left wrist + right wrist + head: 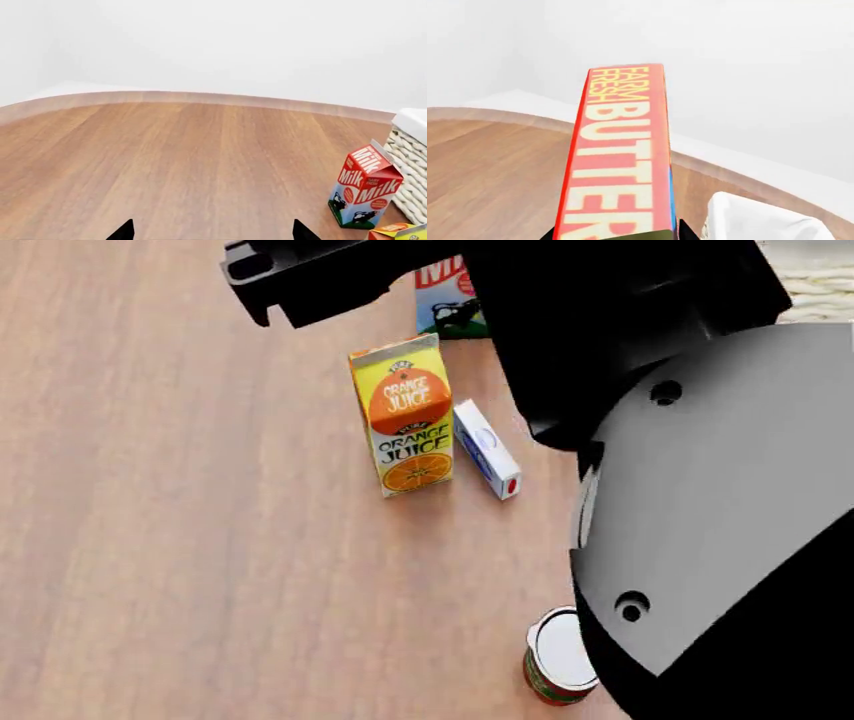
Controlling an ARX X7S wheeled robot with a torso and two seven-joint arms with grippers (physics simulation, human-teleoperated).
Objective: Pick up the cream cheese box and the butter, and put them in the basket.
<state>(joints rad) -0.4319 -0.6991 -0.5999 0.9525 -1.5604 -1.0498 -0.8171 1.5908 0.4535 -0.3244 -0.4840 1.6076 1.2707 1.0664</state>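
The right gripper (617,235) clamps the butter (620,155), its long axis pointing away from the jaws, above and just short of the basket (760,220). The cream cheese box (486,449) lies beside the orange juice carton (400,415); the left gripper (212,232) hangs open.

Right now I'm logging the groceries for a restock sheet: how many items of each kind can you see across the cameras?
Cartons: 2, the orange juice carton and the milk carton
Boxes: 2, the cream cheese box and the butter in the right gripper
Cans: 1, the can
Baskets: 1, the basket
Total: 6
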